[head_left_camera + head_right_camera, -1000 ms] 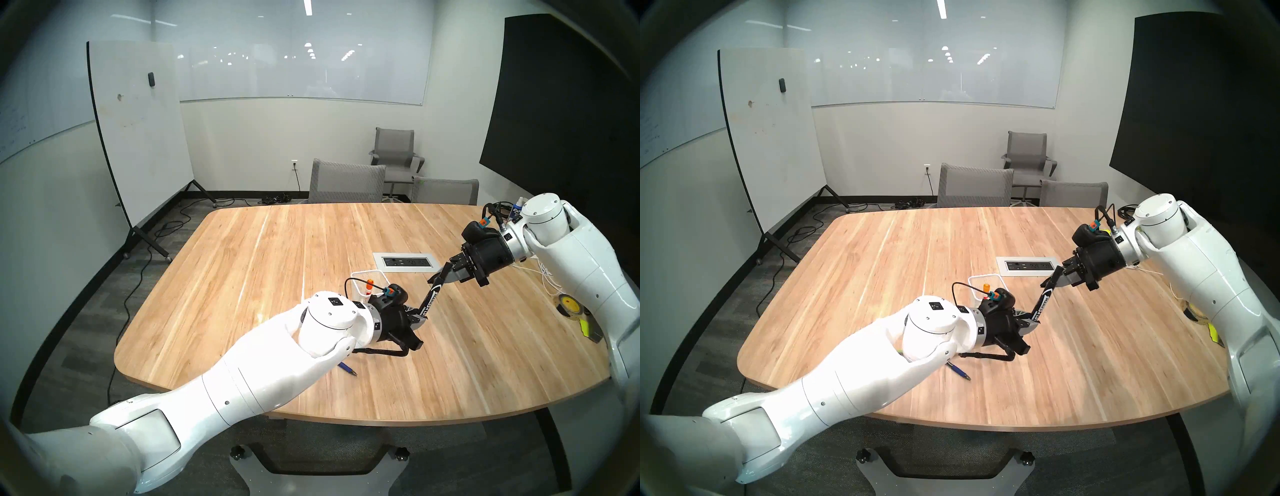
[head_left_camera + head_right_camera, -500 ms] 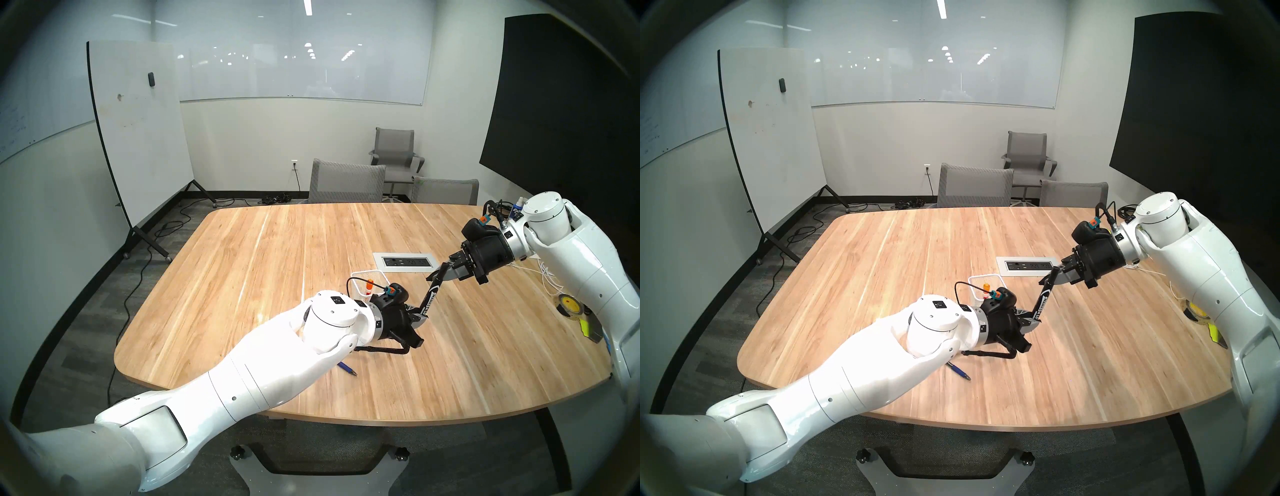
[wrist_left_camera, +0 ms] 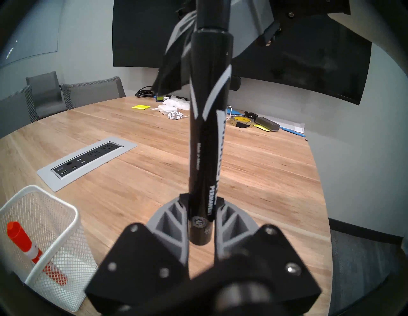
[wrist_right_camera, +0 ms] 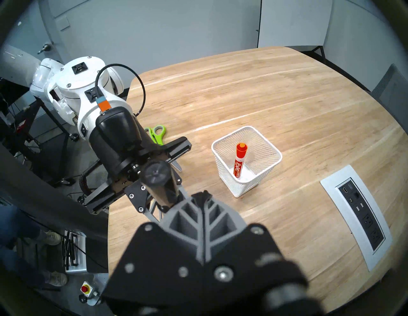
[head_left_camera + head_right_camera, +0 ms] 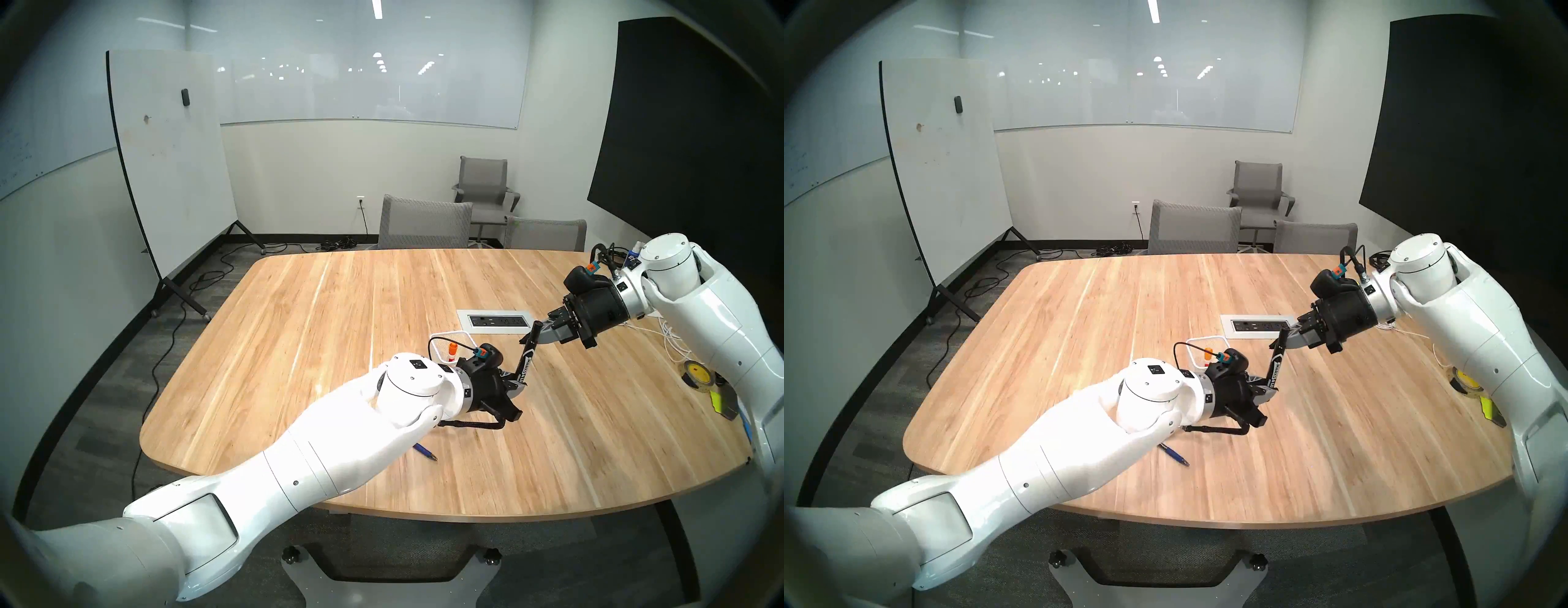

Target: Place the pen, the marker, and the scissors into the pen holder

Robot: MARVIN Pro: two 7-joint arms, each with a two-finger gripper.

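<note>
My left gripper is shut on the base of a thick black marker, which slants up toward my right gripper; the left wrist view shows this too. My right gripper is shut, and the marker's cap end lies beside its tips, not between them. The white mesh pen holder stands just left of the marker with an orange marker in it. The blue pen lies by my left forearm. The green-handled scissors lie behind my left gripper, hidden in the head views.
A grey power outlet panel is set into the table behind the holder. A tape roll, cables and sticky notes lie at the table's right side under my right arm. Grey chairs stand at the far edge.
My left gripper has moved a little right and away from me with the marker's base. The marker has swung more upright. My right gripper has shifted slightly left.
</note>
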